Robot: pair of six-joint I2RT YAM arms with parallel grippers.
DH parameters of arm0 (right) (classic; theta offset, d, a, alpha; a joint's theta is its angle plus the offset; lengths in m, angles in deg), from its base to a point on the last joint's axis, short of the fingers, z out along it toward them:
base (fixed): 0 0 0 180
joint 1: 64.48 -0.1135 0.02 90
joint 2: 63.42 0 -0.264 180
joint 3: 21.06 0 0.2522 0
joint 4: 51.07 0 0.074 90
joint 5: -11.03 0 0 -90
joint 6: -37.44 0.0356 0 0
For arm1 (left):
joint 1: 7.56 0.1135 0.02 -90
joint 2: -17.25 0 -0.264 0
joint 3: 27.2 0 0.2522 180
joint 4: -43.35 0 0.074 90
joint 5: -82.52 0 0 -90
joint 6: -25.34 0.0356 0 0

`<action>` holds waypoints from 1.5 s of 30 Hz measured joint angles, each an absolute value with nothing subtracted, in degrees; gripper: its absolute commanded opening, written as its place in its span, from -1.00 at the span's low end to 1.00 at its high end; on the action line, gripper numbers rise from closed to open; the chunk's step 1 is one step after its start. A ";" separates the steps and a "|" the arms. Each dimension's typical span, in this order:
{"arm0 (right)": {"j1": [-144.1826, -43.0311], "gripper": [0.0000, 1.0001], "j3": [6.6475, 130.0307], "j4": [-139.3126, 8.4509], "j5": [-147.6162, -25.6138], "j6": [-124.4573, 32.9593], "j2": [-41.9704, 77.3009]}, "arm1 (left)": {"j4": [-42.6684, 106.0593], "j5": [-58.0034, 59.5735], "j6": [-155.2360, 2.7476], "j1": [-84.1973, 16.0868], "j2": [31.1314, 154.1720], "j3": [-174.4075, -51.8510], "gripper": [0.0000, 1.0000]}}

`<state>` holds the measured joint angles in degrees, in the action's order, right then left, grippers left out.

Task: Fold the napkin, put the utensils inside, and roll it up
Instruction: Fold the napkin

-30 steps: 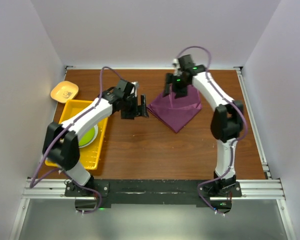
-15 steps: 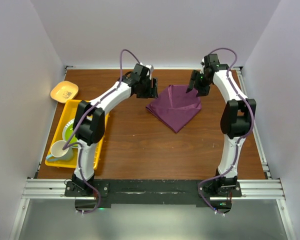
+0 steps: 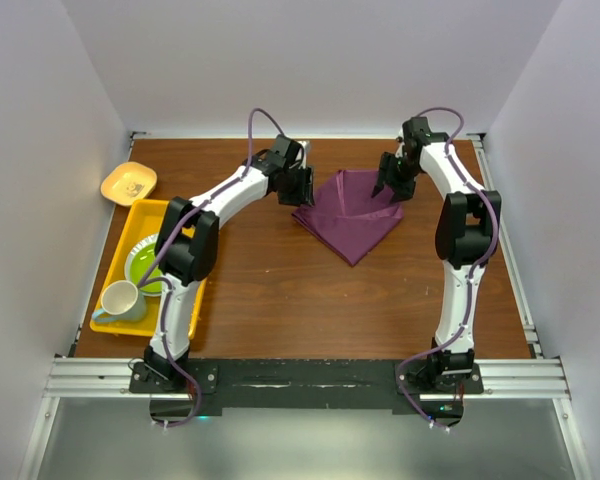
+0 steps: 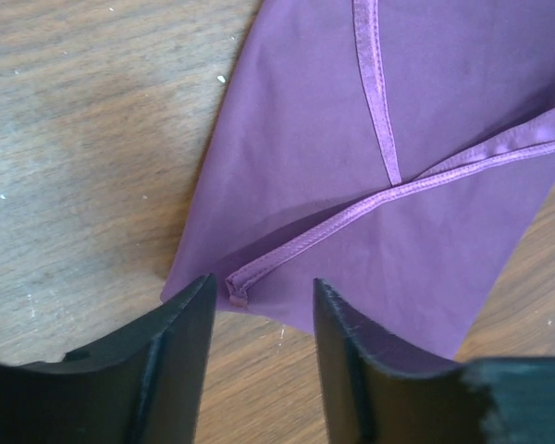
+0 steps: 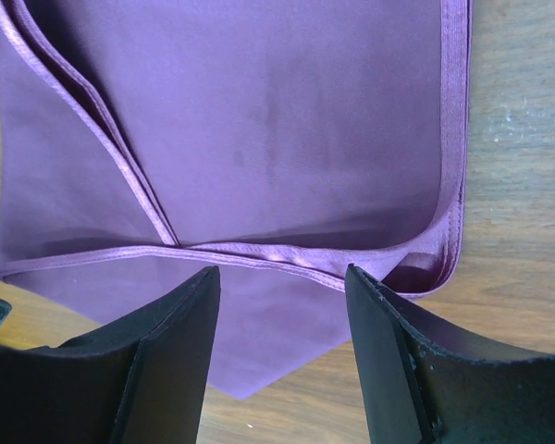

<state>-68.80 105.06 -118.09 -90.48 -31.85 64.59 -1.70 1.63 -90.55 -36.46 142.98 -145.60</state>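
At 6 o'clock you see your left claw, its two dark fingers standing apart with a gap between them. The purple napkin lies flat on the brown wood desk and fills the view from the middle out to 1 o'clock. It is folded, with shiny hems crossing. One hem corner sits in the gap, just beside the finger at 7 o'clock.

Robot lab test cell here: a wooden table boxed in by plain white panels, two robot arms bolted to an aluminium rail at its edge.
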 measured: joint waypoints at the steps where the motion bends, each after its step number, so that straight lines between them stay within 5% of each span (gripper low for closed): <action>1: -68.80 0.20 105.30 -118.09 -90.48 -31.99 64.68 | -1.74 1.89 -90.55 -36.46 143.00 -145.60 -0.07; 12: -68.69 0.14 107.77 -118.11 -90.46 -32.55 66.73 | -1.72 2.79 -90.58 -36.46 143.02 -145.58 -0.03; 21: -68.58 0.11 108.80 -118.46 -90.46 -32.71 68.79 | -1.78 2.06 -90.49 -36.46 143.02 -145.05 0.19; 37: -68.58 -0.06 109.91 -118.70 -90.46 -33.14 70.88 | -1.32 2.57 -90.62 -36.48 143.02 -142.98 -0.59; 45: -68.12 -0.12 109.54 -119.69 -90.39 -33.56 70.80 | -1.32 2.57 -90.58 -36.48 143.02 -143.00 -0.79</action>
<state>-68.12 109.54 -119.69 -90.39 -33.56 70.80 -1.32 2.57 -90.58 -36.48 143.02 -143.00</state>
